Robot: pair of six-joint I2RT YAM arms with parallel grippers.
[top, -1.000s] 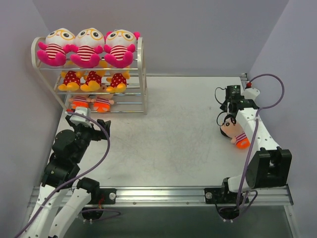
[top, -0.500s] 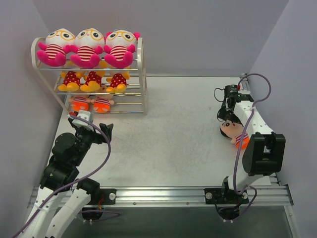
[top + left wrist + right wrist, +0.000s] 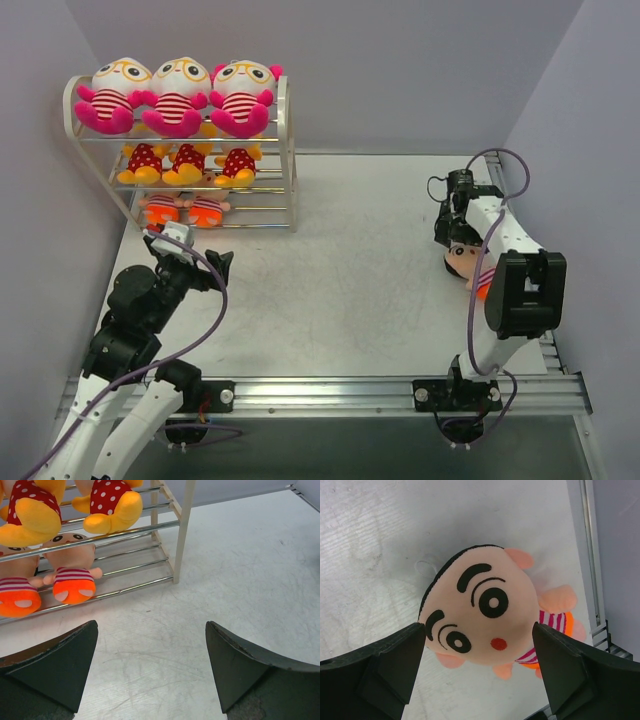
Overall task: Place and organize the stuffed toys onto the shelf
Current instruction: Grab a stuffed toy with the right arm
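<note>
The cream wire shelf [image 3: 290,150] stands at the back left. It holds three pink toys [image 3: 180,95] on top, three yellow-orange toys [image 3: 188,160] in the middle and two peach-faced toys [image 3: 185,208] at the bottom. A third peach-faced toy [image 3: 466,266] lies face up on the table at the right. My right gripper [image 3: 451,236] hovers over its head, open, with its jaws either side of the face [image 3: 470,590] and not touching. My left gripper [image 3: 200,265] is open and empty, held well up in front of the shelf post [image 3: 182,530]. The two bottom-tier toys [image 3: 72,575] show past it.
A metal rail [image 3: 330,385] runs along the near table edge. Another rail [image 3: 587,555] runs along the right edge, just beside the lying toy. Grey walls close in the left, back and right. Purple cables loop off both arms.
The right arm has folded in towards the toy, its elbow swinging up and left while its gripper stays over the toy's head. The left gripper has drifted slightly right.
</note>
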